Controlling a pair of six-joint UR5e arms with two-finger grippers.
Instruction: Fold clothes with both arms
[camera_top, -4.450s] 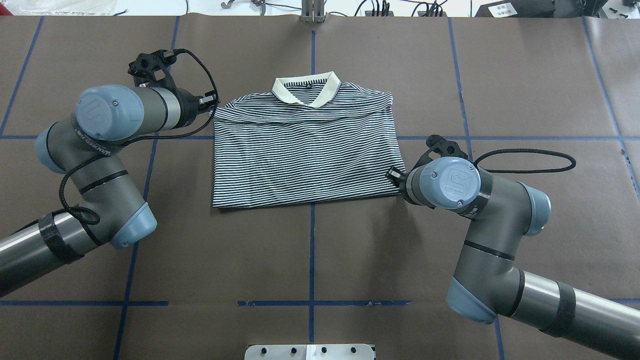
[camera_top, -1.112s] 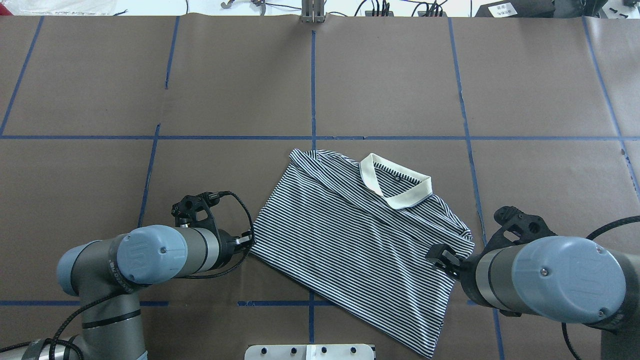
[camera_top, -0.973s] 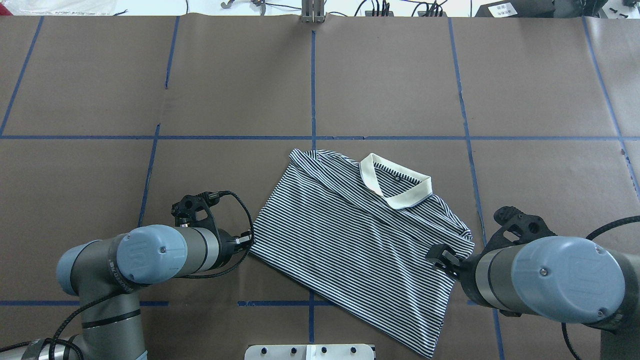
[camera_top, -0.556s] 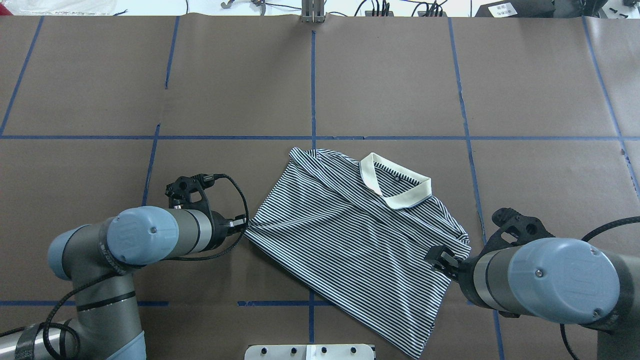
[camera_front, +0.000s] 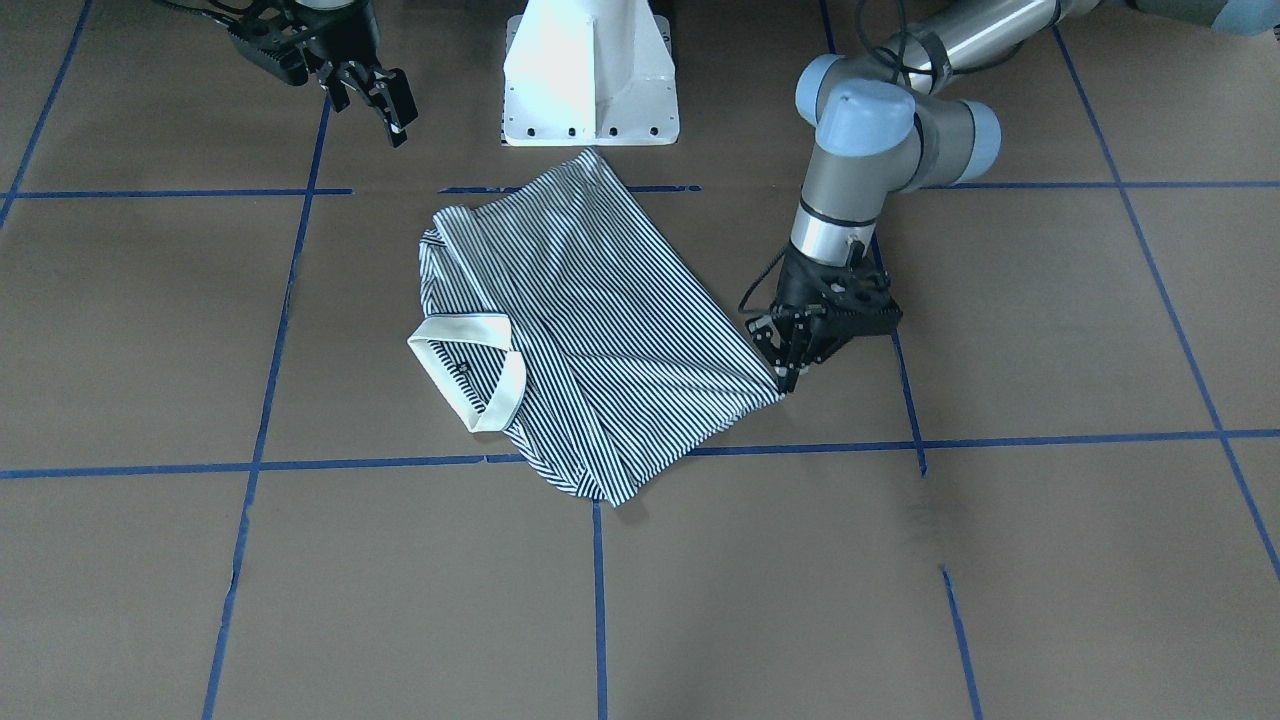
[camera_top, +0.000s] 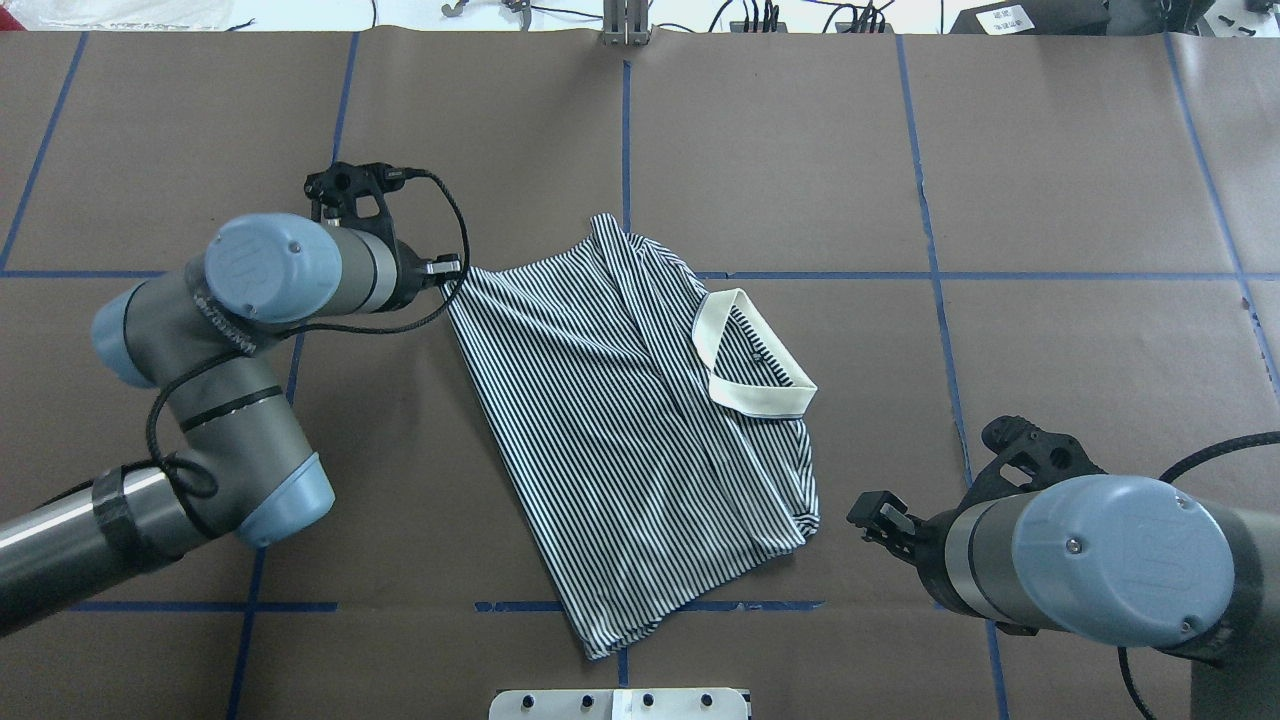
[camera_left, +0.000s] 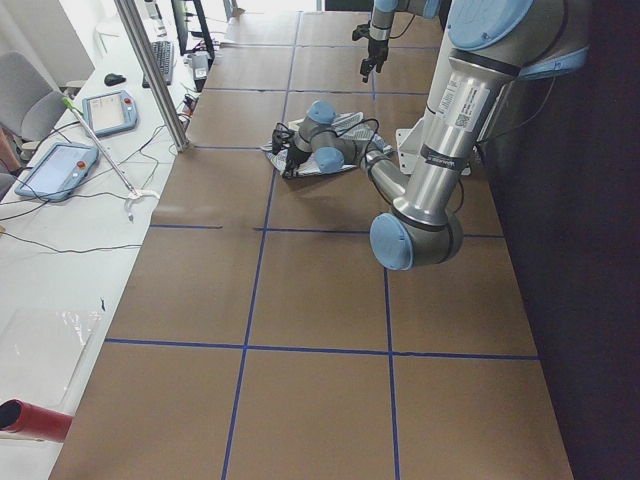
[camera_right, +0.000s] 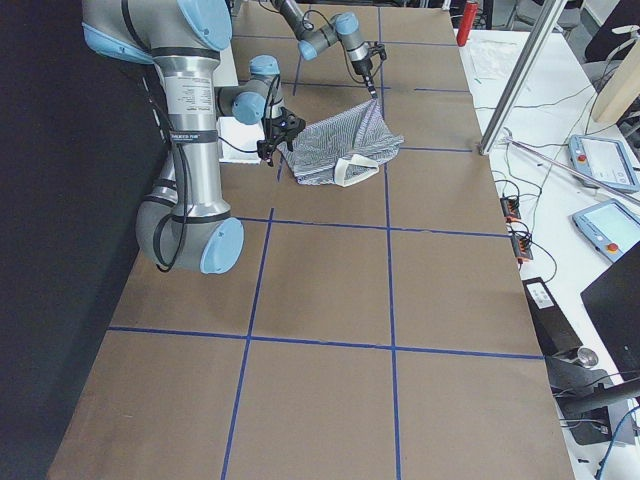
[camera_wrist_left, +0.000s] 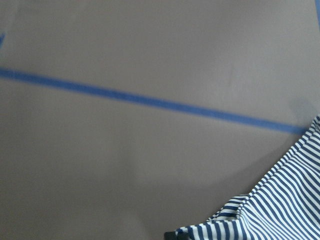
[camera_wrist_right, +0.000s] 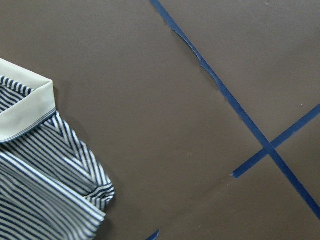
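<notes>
The striped polo shirt (camera_top: 620, 420) lies folded and turned at an angle on the brown table, its cream collar (camera_top: 752, 392) toward my right. My left gripper (camera_top: 452, 270) is shut on the shirt's far left corner, low at the table; this also shows in the front view (camera_front: 785, 378). The left wrist view shows striped cloth (camera_wrist_left: 270, 210) at its lower edge. My right gripper (camera_top: 877, 515) is open and empty, a little to the right of the shirt's near right corner and apart from it. In the front view it (camera_front: 385, 105) hangs above the table. The right wrist view shows the collar (camera_wrist_right: 25, 112) and that corner (camera_wrist_right: 75, 190).
The table is covered in brown paper (camera_top: 1050, 180) with a grid of blue tape lines (camera_top: 625, 130). The white pedestal base (camera_front: 590, 70) stands at the near edge, just behind the shirt's near end. A side bench with teach pendants (camera_left: 60, 165) and a metal post (camera_left: 150, 70) lies beyond the far edge.
My right gripper has let go of the shirt and moved up and aside. My left gripper has moved far away from the base with its corner, swinging the shirt round.
</notes>
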